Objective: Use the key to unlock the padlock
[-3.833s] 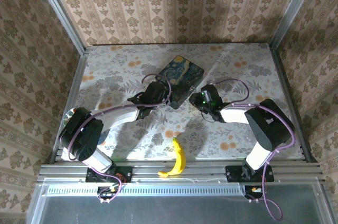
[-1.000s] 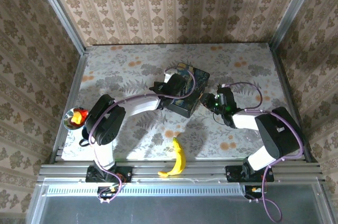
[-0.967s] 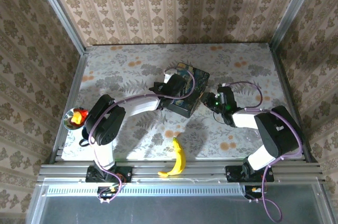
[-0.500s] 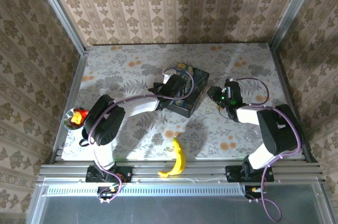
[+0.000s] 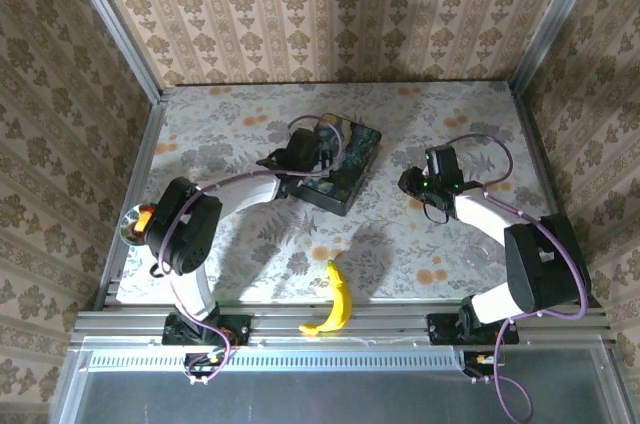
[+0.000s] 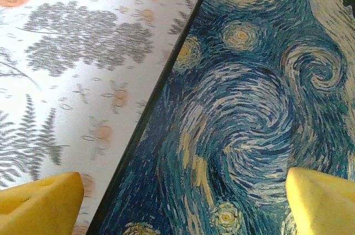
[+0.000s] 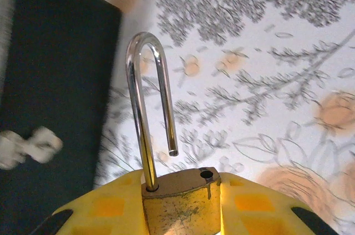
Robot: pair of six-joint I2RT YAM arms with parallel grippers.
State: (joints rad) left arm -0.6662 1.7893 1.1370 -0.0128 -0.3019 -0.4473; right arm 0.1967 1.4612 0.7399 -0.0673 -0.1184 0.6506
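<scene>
right hand (image 7: 182,213) narrow, clamped on the padlock (image 7: 178,197). brass body pinched between the two yellow fingers (image 7: 100,207), scuffed face toward the wrist camera. shackle (image 7: 145,107) upright. long leg seated in the body, short leg lifted out, its tip hanging above the open hole in the body's top.

from above: right hand (image 5: 422,184) sits right of the painted box (image 5: 340,166), apart from it, above the floral bench (image 5: 240,244). padlock too small to pick out from up there.

right wrist view: a dark face of the box (image 7: 50,69) lies left of the padlock. a pale blurred shape (image 7: 25,143) shows against that face, cannot tell what it is.

left hand (image 6: 177,204) wide, nothing between the yellow fingertips (image 6: 39,202). it hangs over the box's left edge: one tip above the bench cloth (image 6: 66,52), the other above the swirled blue and yellow lid (image 6: 249,107). cannot tell whether the tips touch anything. seen from above, left hand (image 5: 300,154) is at the box's left side.

banana (image 5: 337,299) on the bench on the near side of the box, well apart from it, close to the front rail. small shiny dish (image 5: 133,225) with something orange in it, far left of the box at the bench edge.
</scene>
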